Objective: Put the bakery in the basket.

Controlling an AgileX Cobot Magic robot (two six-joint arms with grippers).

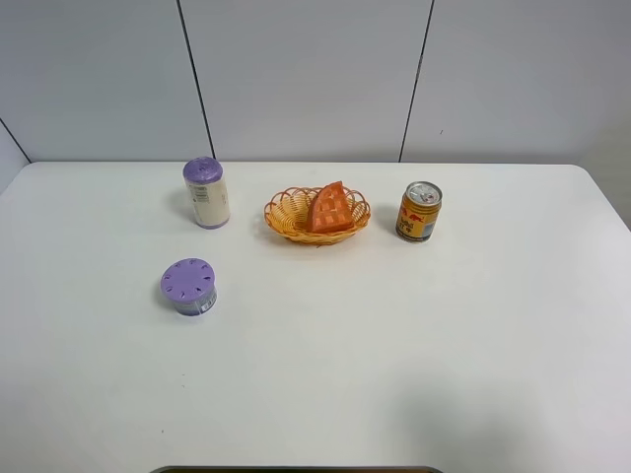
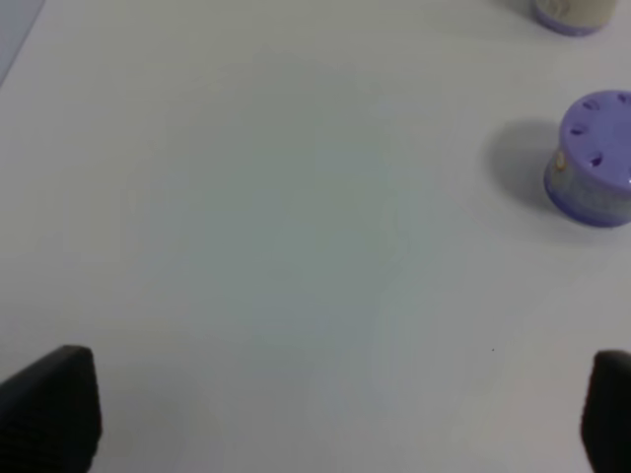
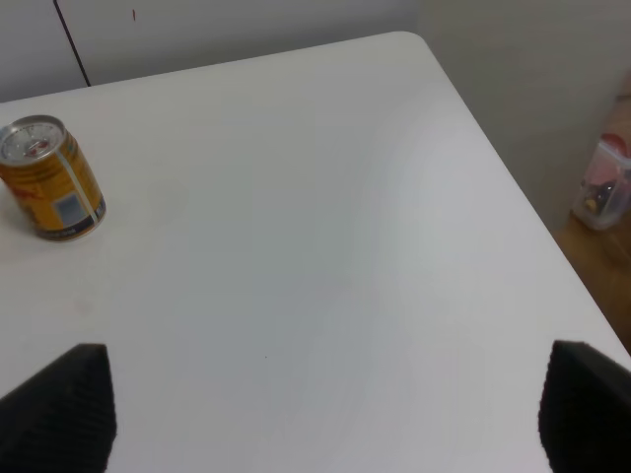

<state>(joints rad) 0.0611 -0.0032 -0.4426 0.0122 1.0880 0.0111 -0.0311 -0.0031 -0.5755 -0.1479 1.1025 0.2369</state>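
The orange-brown waffle wedge, the bakery (image 1: 330, 208), lies inside the oval woven basket (image 1: 286, 209) at the table's back middle, leaning on its right half. Neither gripper shows in the exterior high view. In the left wrist view my left gripper (image 2: 335, 409) is open and empty over bare table, its dark fingertips (image 2: 54, 404) wide apart. In the right wrist view my right gripper (image 3: 325, 404) is open and empty, fingertips (image 3: 59, 404) wide apart, over the table's right part.
A red-and-gold drink can (image 1: 419, 211) stands right of the basket, also in the right wrist view (image 3: 47, 179). A tall purple-capped bottle (image 1: 206, 192) stands left of the basket. A short purple-lidded jar (image 1: 189, 287) sits front left, also in the left wrist view (image 2: 595, 158). The table's right edge (image 3: 513, 187) is near.
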